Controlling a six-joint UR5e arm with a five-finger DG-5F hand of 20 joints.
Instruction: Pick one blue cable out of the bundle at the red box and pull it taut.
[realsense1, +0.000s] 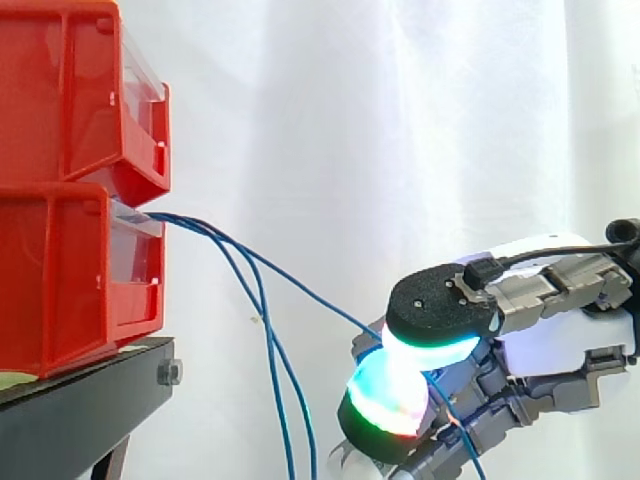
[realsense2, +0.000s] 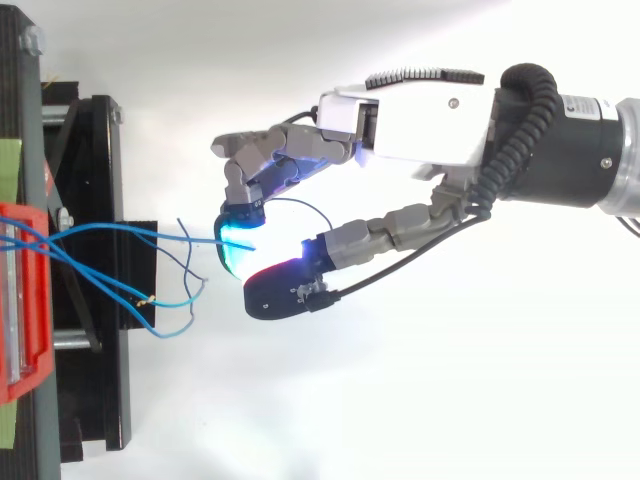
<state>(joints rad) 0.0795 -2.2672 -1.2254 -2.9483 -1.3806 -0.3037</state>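
Blue cable (realsense1: 300, 285) (realsense2: 200, 239): thin, bright blue. It leaves the front lip of the lower red box (realsense1: 60, 290) (realsense2: 20, 300) and runs out past the stand's edge to the hand (realsense1: 545, 350) (realsense2: 420, 125). The line is near straight, with a slight sag.

Hand state: clamped on the blue cable. The cable is pinched between two glowing fingertips (realsense1: 435, 305), the upper pad black with a cyan-green rim and the lower one lit green, red and white. The hand sits in open air, well apart from the boxes and lower than the lip the cable comes from.

Bundle (realsense1: 275, 370) (realsense2: 120, 285): the remaining blue strands start at the same lip. They fall slack in curves just off the stand's edge, between the box and the hand, and none of them touches the hand.

Surroundings:
- An upper red box (realsense1: 70, 90) is stacked on the lower one.
- Both boxes sit on the black stand (realsense1: 80, 400) (realsense2: 100, 200), with their fronts close to its end edge.
- A bolt head (realsense1: 168, 373) is on that end face.
- A white curtain (realsense1: 350, 120) hangs behind.
- Nothing lies between the hand and the box apart from the slack strands.

Side view adds:
- the drop of the slack strands
- the held cable's tail coming out below the pads, heading down

Top view adds:
- the loose strand ends fanned out beyond the stand's edge, a couple with pale bare tips
- the held cable meeting the cyan pad
- the arm coming in from the right
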